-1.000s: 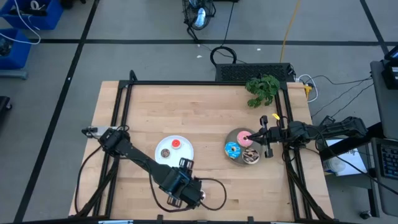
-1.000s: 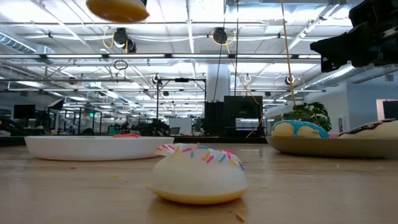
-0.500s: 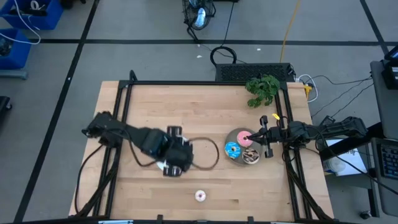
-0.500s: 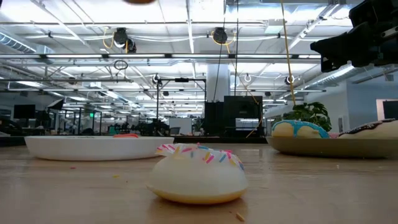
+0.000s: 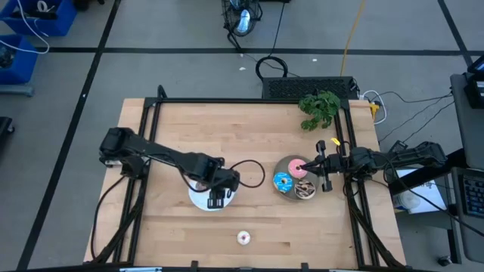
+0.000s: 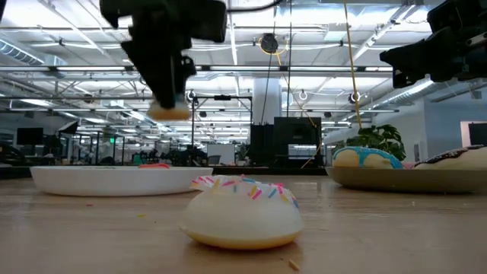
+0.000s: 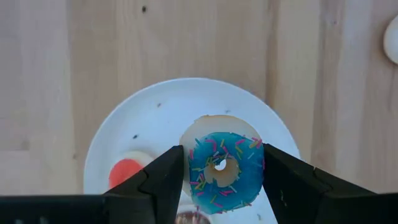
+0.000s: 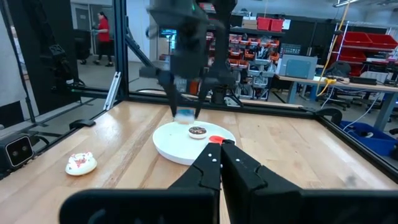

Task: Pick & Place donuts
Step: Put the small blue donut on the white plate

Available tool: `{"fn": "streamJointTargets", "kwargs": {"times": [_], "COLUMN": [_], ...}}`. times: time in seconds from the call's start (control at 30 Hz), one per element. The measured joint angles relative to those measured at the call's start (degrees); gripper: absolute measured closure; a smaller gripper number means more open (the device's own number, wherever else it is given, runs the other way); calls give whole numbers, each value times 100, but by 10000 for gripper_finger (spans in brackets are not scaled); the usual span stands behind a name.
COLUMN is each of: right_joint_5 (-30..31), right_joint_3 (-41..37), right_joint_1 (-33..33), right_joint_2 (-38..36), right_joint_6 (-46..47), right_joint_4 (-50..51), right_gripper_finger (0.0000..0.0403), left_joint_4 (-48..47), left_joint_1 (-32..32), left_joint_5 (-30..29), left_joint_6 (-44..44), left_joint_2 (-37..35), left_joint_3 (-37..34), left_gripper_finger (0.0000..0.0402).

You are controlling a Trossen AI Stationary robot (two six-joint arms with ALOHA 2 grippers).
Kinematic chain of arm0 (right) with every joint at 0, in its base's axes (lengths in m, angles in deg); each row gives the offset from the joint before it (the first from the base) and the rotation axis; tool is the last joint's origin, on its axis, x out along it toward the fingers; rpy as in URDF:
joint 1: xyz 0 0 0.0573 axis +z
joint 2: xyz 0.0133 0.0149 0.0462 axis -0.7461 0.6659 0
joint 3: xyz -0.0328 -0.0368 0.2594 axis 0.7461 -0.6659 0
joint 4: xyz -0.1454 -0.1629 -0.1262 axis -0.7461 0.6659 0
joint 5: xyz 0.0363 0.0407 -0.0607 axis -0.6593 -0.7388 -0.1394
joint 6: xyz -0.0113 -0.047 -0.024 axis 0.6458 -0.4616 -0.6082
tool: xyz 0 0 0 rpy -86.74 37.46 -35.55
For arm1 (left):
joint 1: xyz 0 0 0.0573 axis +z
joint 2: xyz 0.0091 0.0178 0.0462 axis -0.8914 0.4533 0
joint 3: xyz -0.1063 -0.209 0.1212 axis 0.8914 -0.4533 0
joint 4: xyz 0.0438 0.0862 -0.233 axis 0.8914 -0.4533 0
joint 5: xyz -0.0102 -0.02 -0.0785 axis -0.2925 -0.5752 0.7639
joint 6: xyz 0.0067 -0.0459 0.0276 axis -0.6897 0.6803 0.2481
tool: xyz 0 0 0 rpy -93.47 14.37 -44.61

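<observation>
My left gripper (image 5: 216,196) hangs over the white plate (image 5: 198,199), shut on a tiny blue sprinkled donut (image 7: 221,168) that also shows in the low view (image 6: 169,112). On the plate below lie a tiny red donut (image 7: 125,173) and a tiny brown donut (image 8: 198,131). A white-pink donut (image 5: 243,238) rests flat on the table near the front edge. The grey plate (image 5: 286,162) carries the pink (image 5: 300,168), blue (image 5: 283,181) and chocolate (image 5: 305,190) donuts. My right gripper (image 5: 308,164) waits shut beside it. My left gripper pinches the tiny blue donut by two opposite sides of its outer rim (image 7: 191,171) between its two fingers. The fingers come from above, pointing down. The donut sits level at the fingertips (image 6: 169,99), icing up, lifted clear above the white plate.
A green plant sprig (image 5: 320,108) lies at the table's far right corner. A black frame (image 5: 242,100) runs along the table's far and side edges. Bare wood lies between the two plates and along the near edge.
My left gripper has carried the blue donut from the table's near edge toward the far side. It passed high out of the low view, then sank over the white plate and rolled somewhat. The white-pink donut it had hidden from above now shows.
</observation>
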Motion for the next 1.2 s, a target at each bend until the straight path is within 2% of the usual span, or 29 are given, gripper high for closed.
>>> {"fn": "streamJointTargets", "kwargs": {"times": [0.37, 0.53, 0.7, 1.2], "right_joint_5": [16, 17, 20, 20], "right_joint_3": [1, -1, 1, -1], "right_joint_1": [0, 0, 0, 2], "right_joint_2": [0, 0, 0, 0], "right_joint_6": [-82, -80, -80, -38], "right_joint_4": [0, 0, 0, 0], "right_gripper_finger": [403, 403, 403, 403], "left_joint_4": [1156, 1324, 1646, 1620], "left_joint_1": [175, 147, 146, 100], "left_joint_5": [162, -141, -83, -85], "left_joint_6": [116, 92, 6, -467], "left_joint_2": [48, 43, 43, 43], "left_joint_3": [-986, -1306, -1473, -1574], "left_gripper_finger": [197, 197, 197, 197]}}
